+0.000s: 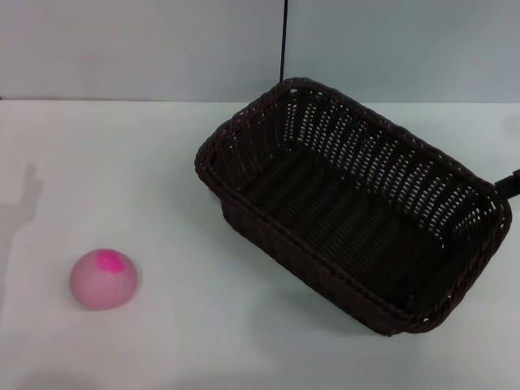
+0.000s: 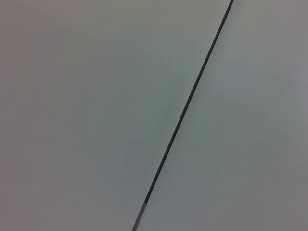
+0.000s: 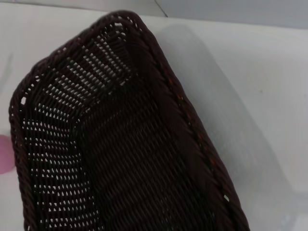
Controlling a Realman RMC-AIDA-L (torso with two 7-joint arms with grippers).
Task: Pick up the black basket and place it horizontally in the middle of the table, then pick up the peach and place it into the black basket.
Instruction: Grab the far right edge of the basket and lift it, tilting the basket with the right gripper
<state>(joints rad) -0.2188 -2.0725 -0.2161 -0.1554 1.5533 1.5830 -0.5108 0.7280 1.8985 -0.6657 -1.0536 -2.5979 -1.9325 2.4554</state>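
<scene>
The black basket [image 1: 357,207] sits on the white desk [image 1: 203,325] toward the right side, turned at a slant rather than square to the front edge, and it is empty. So the first step, setting it level in the middle, looks not yet done to me. The peach [image 1: 103,279] lies well apart from it, near the left front of the desk, so the second step is untouched too.

The head view shows both things at once, plus a dark sliver at the right edge just beside the basket's far corner, probably the right arm. I cannot tell the state of its pincer. The right wrist view looks closely down on the basket's braided rim [image 3: 192,139] and weave, with only a pink edge of the peach [image 3: 4,154]. The left wrist view shows just a plain wall with a dark seam, so the left pincer is out of sight, parked away from the work.
</scene>
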